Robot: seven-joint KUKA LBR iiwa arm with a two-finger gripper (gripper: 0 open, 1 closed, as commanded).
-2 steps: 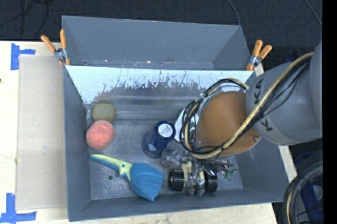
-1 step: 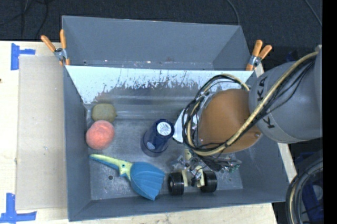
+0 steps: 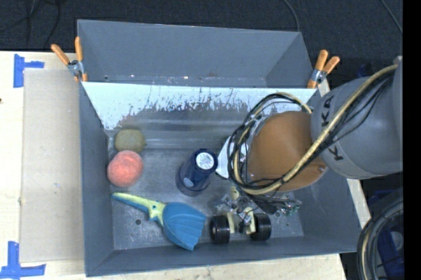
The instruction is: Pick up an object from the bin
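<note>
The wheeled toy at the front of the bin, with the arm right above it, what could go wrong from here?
1. The toy with black wheels may roll away if the gripper pushes it off centre.
2. The blue brush lies right beside the toy and the bin's front wall is close, so either might get bumped or caught.
3. The dark blue bottle sits near the arm's orange cover and could be nudged.

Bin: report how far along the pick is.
Done: the end effector is down at the small black-wheeled toy at the lower right of the bin. In hand: a grasp there, though whether it grips the toy cannot be seen. Left: the lift; the toy, the dark blue cup, the orange ball and the blue brush all lie on the floor.
</note>
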